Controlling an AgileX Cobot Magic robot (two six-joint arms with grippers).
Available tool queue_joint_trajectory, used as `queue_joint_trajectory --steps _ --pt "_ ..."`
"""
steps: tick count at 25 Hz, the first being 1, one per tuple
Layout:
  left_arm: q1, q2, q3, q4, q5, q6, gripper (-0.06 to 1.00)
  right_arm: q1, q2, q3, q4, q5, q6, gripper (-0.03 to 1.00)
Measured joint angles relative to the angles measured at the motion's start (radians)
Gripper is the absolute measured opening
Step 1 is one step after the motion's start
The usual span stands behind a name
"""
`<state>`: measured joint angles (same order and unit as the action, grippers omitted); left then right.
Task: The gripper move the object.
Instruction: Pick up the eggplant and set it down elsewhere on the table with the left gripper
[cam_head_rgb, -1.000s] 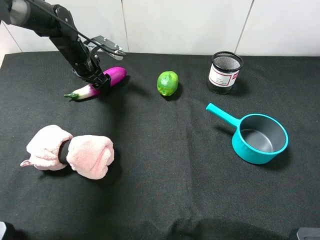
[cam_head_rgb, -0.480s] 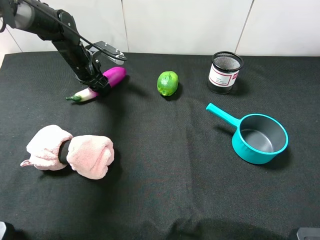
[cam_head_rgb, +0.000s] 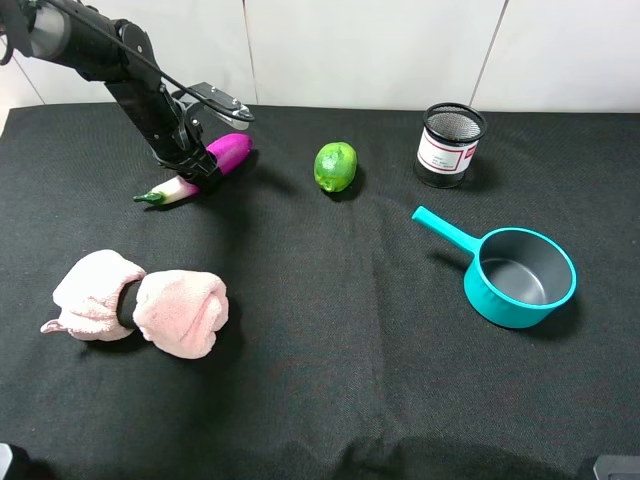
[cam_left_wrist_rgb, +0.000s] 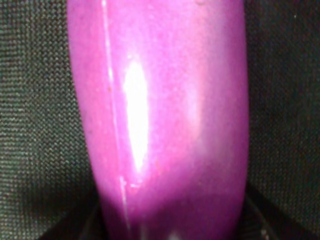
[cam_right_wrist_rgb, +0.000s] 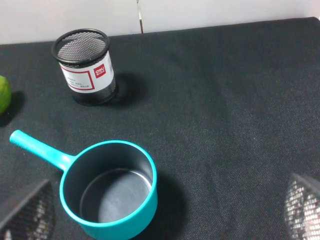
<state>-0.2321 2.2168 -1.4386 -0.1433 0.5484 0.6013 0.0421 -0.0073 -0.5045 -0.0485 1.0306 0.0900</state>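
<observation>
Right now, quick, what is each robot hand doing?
Left hand: closed on the toy eggplant.
Right hand: open, holding nothing.

The long glossy toy eggplant (cam_head_rgb: 232, 150) is magenta-purple, fading to white near a green stem. Round lime (cam_head_rgb: 335, 166) green; saucepan (cam_head_rgb: 500, 310) teal, grey inside; rolled towel (cam_head_rgb: 140, 305) pink; woven surface (cam_head_rgb: 330, 390) black.

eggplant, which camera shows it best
Exterior high: the whole eggplant shows, stem to magenta end, left gripper at its middle. Left wrist gives only a glossy purple close-up; right wrist misses it.
</observation>
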Motion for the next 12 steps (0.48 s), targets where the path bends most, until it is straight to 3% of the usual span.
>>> queue_joint_trajectory --steps 12 --pt "0.0 -0.065 0.0 0.0 -0.002 -0.044 0.46 0.0 0.0 0.0 0.0 0.0 0.0 0.69"
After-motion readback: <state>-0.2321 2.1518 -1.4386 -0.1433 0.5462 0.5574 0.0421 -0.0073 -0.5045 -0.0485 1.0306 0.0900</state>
